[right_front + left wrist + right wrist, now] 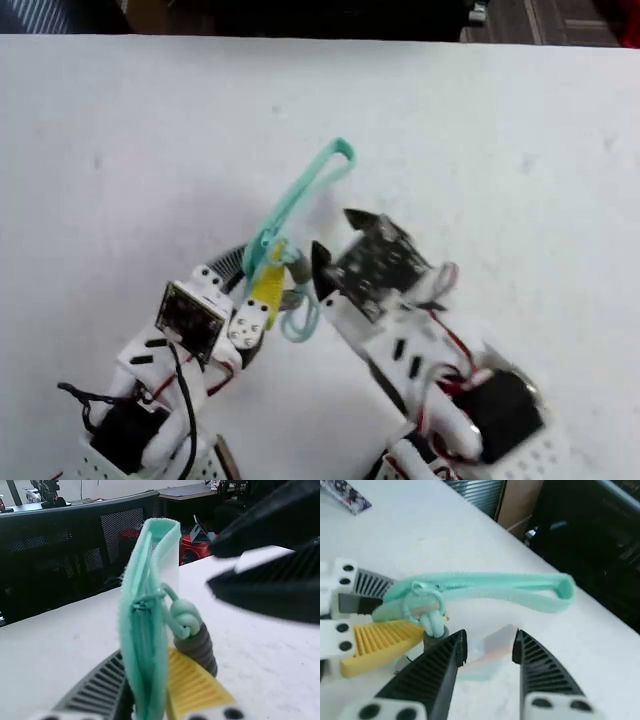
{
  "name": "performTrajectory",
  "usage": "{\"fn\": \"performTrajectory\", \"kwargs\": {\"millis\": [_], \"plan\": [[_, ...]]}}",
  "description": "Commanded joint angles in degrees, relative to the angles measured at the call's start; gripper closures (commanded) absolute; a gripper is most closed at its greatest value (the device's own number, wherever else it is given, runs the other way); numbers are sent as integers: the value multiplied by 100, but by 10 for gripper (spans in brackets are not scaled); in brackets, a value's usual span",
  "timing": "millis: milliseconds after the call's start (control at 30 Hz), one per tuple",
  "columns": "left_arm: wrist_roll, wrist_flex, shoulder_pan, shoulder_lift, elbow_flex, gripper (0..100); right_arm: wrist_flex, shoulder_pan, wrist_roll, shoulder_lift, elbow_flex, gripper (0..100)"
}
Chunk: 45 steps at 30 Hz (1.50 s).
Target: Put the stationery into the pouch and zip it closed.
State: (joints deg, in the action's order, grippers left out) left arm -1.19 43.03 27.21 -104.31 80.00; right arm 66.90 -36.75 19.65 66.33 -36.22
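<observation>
A mint-green pouch [300, 195] stands on its edge, lifted off the white table [120, 150]. My left gripper [262, 262] is shut on one end of it, between a grey finger [100, 685] and a yellow finger [195, 685]. The pouch [147, 630] has its zip slider at this held end. A green cord pull with a grey bead [197, 647] hangs beside the yellow finger. My right gripper [490, 637] is open close beside the pouch [495, 587]. One of its black fingertips [455, 642] is next to the cord pull [432, 625]. From above, the right gripper [335, 235] sits just right of the held end.
A pale translucent patch [490, 650] shows on the table below the open right fingers; I cannot tell what it is. The table's far edge [320, 38] borders a dark room with chairs. Bare tabletop lies to the left and right of the arms.
</observation>
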Motion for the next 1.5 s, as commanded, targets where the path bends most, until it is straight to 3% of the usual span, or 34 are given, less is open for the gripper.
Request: {"fn": "performTrajectory", "kwargs": {"millis": [0,267,533,900,1100,1467], "plan": [[70,-176,-13,-57,-9,976,-400,-40,-18,84,-396,877],[62,-167,-13,-57,-9,976,-470,-549,44,198,-466,875],[62,-149,-22,-57,0,976,242,-725,466,963,-44,875],[62,-141,-13,-57,0,976,-101,-752,466,189,0,875],[62,-141,-4,-57,0,976,-180,-1332,501,66,62,875],[62,-123,-13,-57,0,976,-479,-1024,501,57,26,879]]}}
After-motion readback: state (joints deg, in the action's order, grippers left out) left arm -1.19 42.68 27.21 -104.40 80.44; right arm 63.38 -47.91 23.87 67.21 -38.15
